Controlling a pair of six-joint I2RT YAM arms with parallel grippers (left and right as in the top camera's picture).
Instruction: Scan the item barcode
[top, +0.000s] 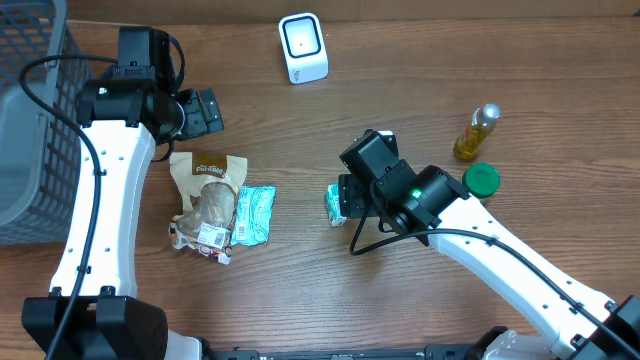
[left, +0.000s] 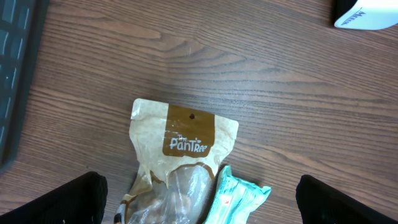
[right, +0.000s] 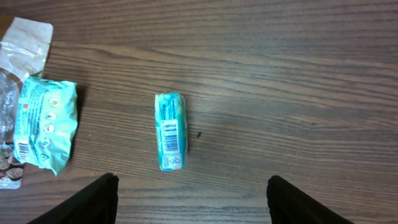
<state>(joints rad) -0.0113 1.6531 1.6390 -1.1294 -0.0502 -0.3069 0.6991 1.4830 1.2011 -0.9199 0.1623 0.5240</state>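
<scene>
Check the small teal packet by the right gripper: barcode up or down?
Up. The small teal packet lies flat on the table, its barcode showing in the right wrist view.

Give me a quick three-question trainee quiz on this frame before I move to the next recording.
1. True or false: the right claw is gripping the small teal packet.
2. What lies beside the brown Pantree bag? A) green lid B) teal pouch C) white scanner
3. Fill in: the packet's barcode faces ____.
Key: 1 false, the claw is open above it; 2 B; 3 up.
</scene>
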